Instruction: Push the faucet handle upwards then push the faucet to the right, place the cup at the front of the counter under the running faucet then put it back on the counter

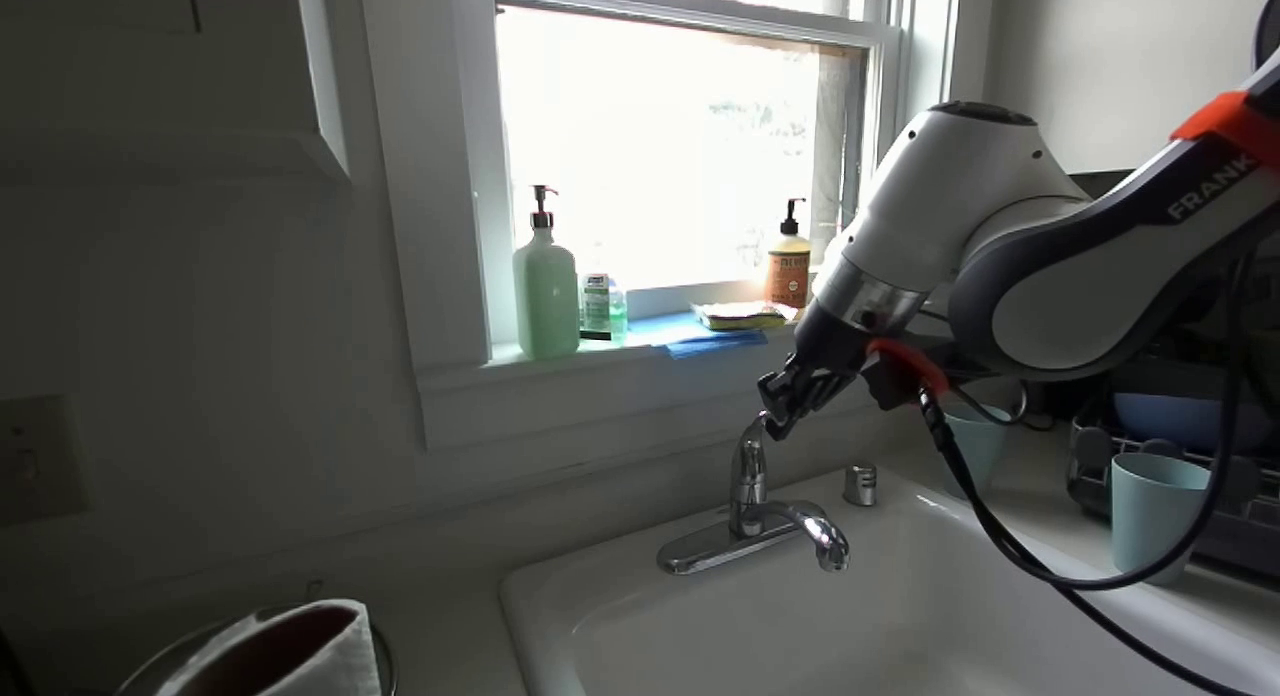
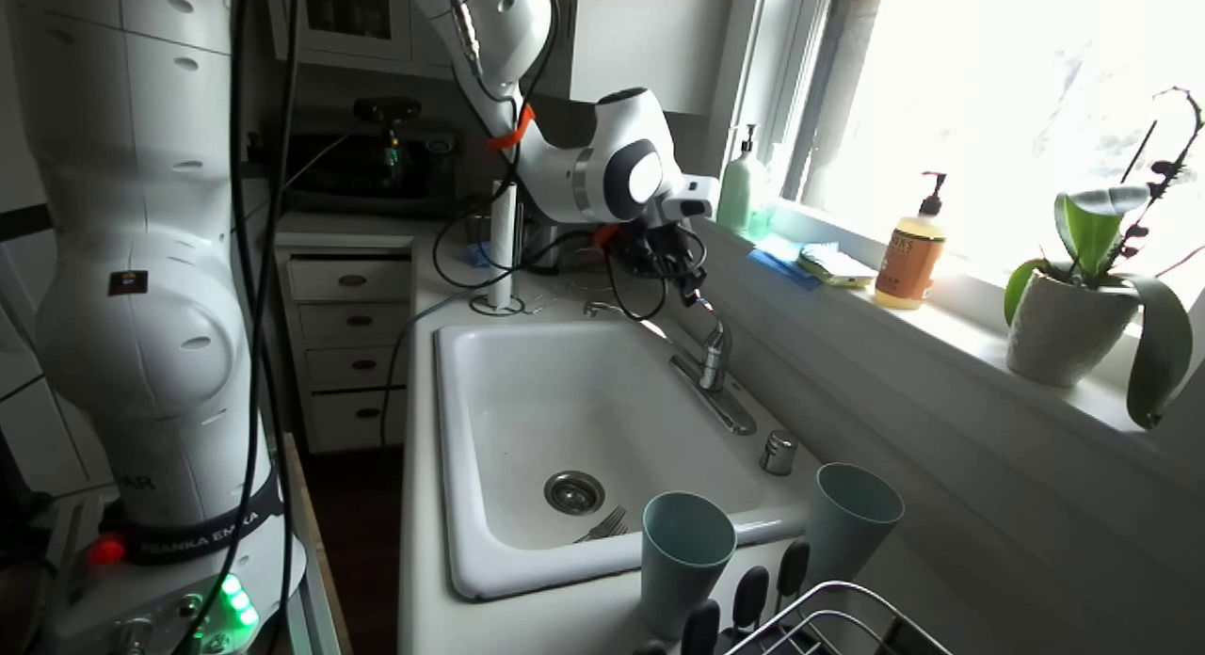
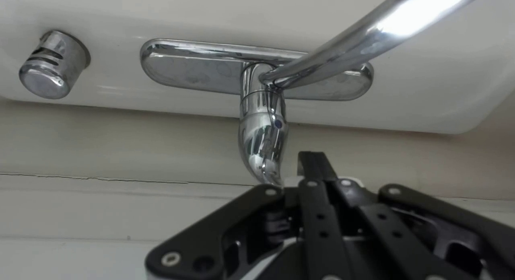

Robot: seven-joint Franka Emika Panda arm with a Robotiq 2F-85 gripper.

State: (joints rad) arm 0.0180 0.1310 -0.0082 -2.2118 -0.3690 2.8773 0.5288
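In the wrist view the fingers (image 3: pixel 318 167) are pressed together, with nothing held between them. They sit just beside the upper end of the faucet handle (image 3: pixel 263 149); in both exterior views they are right at the handle's tip, and whether they touch it cannot be told. The faucet (image 1: pixel 748 496) stands on the back rim of the white sink (image 2: pixel 527 570) — its spout (image 3: pixel 374 34) slants out over the basin (image 2: pixel 518 429), away from the metal cap (image 3: pixel 54 66) on the same rim. The cup (image 2: pixel 678 589), pale blue-green and the larger-looking of two, stands upright on the table (image 2: pixel 555 627) just beside the end of the sink. The second cup (image 2: pixel 852 523) stands nearer the wall (image 2: pixel 941 439), and a dish rack (image 1: pixel 1243 538) sits close to both. A fork (image 2: pixel 602 526) lies near the drain (image 2: pixel 574 493). A green pump bottle (image 1: pixel 546 291) stands on the window sill (image 2: pixel 970 340).
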